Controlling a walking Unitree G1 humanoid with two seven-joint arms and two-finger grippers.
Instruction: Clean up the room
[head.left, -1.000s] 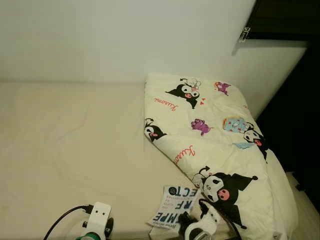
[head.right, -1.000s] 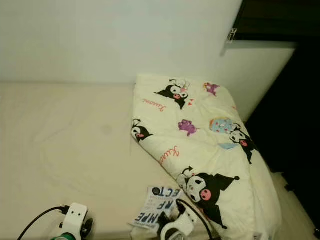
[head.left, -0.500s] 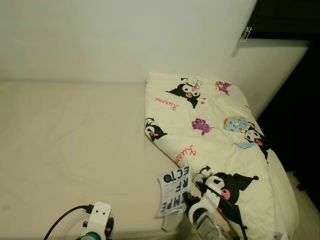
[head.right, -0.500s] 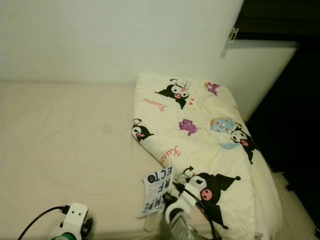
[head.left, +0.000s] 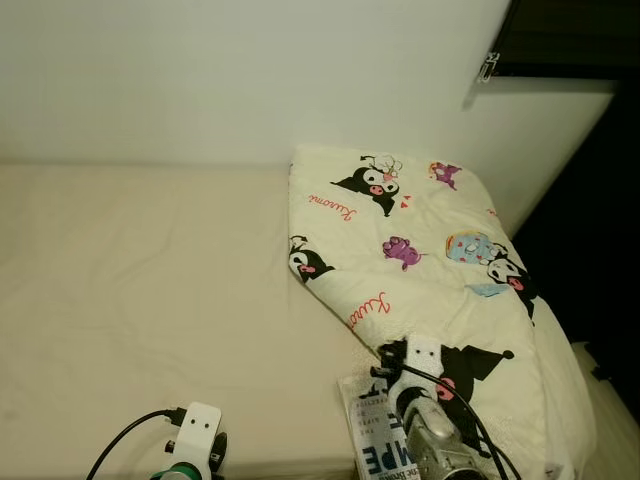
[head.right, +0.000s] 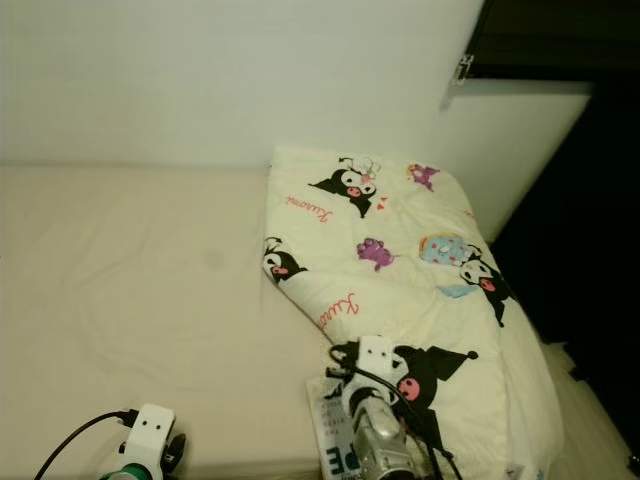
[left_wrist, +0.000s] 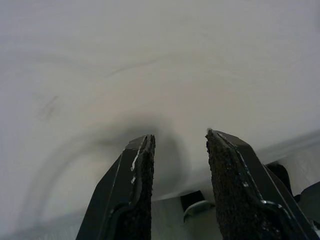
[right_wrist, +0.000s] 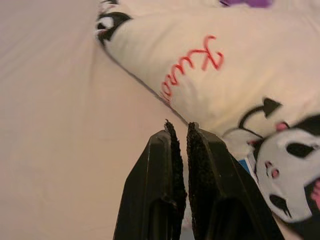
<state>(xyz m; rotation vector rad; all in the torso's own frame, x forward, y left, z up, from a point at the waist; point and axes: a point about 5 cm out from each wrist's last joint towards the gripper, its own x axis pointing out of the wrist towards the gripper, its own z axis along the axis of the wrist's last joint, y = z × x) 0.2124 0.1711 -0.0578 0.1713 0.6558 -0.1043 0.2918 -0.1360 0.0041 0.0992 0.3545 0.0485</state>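
Observation:
A white printed packet with large dark letters lies on the bed's near edge, partly under my right arm. My right gripper is nearly shut on nothing above it, fingers pressed almost together, pointing at the seam between the sheet and a folded cream blanket printed with black cartoon characters. In the left eye view the right gripper sits at the blanket's near corner. My left gripper is open with nothing between its fingers, low over the front edge of the bed.
The cream bed sheet stretches left and back to a white wall. The blanket covers the bed's right part. A dark gap drops away to the right of the bed, with a dark ledge above it.
My right arm has swung up and forward toward the blanket. The packet has turned from standing upright beside the gripper to lying beneath the arm. The left arm has stayed put.

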